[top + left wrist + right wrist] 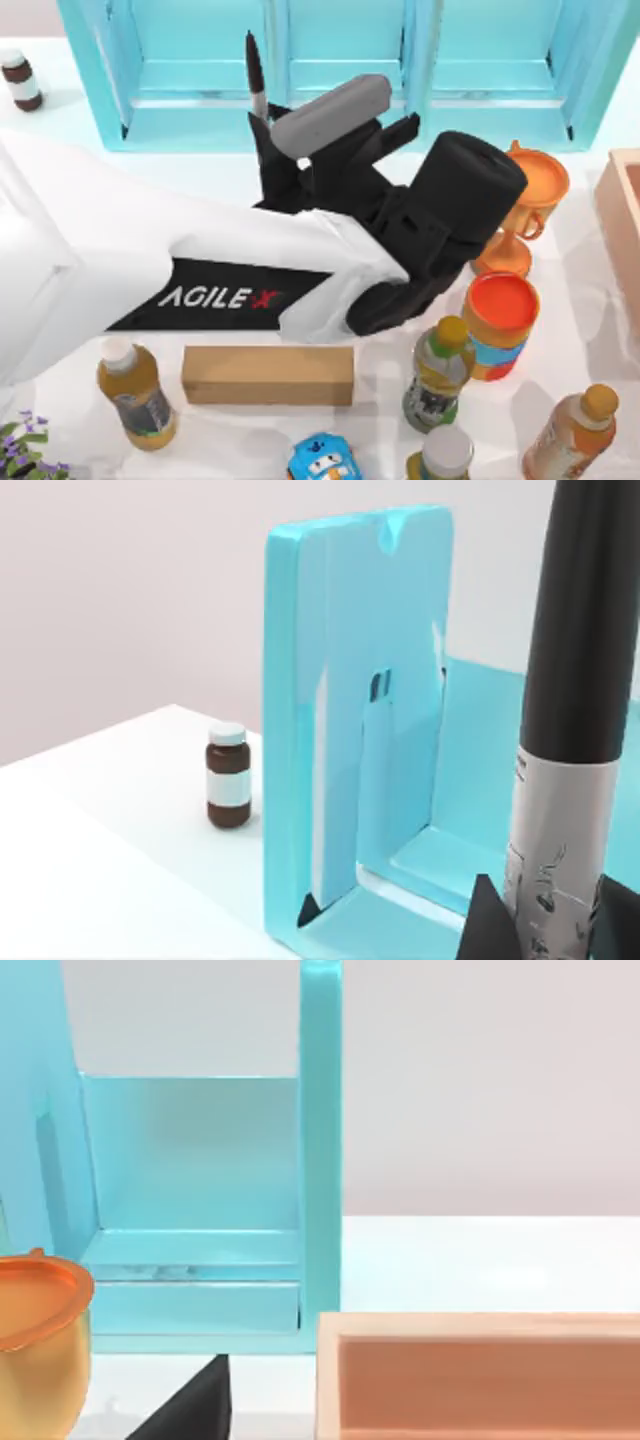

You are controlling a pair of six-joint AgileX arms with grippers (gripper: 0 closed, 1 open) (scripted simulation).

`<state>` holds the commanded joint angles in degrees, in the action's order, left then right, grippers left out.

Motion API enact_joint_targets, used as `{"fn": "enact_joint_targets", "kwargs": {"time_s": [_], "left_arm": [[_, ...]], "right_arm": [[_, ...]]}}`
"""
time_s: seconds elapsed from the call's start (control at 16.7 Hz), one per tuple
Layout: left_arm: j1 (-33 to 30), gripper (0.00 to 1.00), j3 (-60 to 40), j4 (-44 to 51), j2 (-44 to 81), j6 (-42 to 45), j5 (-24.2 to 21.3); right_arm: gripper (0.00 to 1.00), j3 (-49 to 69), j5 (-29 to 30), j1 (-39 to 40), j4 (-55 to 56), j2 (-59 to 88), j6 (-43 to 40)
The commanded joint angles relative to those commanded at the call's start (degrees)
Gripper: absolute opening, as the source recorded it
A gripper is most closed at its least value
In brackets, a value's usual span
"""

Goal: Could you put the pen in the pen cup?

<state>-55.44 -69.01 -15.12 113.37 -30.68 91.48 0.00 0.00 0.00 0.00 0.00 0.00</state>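
The left hand (268, 128), reaching over the middle of the desk (230, 170) toward the far blue shelf (340, 60), was clamped on the pen (254, 75), held upright, apparently for a blunt-end-first drop, while the pen cup could not be located.

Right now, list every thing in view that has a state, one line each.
pen: upright, held at its lower end by the left gripper, tip up
left gripper: shut on the pen, in front of the blue shelf
brown pill bottle: standing, capped
orange-red cylinder: standing, lidded
juice bottles: standing, capped
trophy goblet: upright
wooden block: lying flat
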Motion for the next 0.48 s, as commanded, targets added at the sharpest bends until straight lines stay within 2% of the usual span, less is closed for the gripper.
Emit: {"fn": "enact_joint_targets", "kwargs": {"time_s": [0.3, 0.48], "left_arm": [[0.12, 0.00, 0.22, 5.67, -1.82, -2.22, 2.57], [0.12, 0.00, 0.23, 5.94, -1.97, -2.42, 2.80]], "right_arm": [[1.00, 0.00, 0.00, 0.00, 0.00, 0.00, 0.00], [1.00, 0.00, 0.00, 0.00, 0.00, 0.00, 0.00]]}}
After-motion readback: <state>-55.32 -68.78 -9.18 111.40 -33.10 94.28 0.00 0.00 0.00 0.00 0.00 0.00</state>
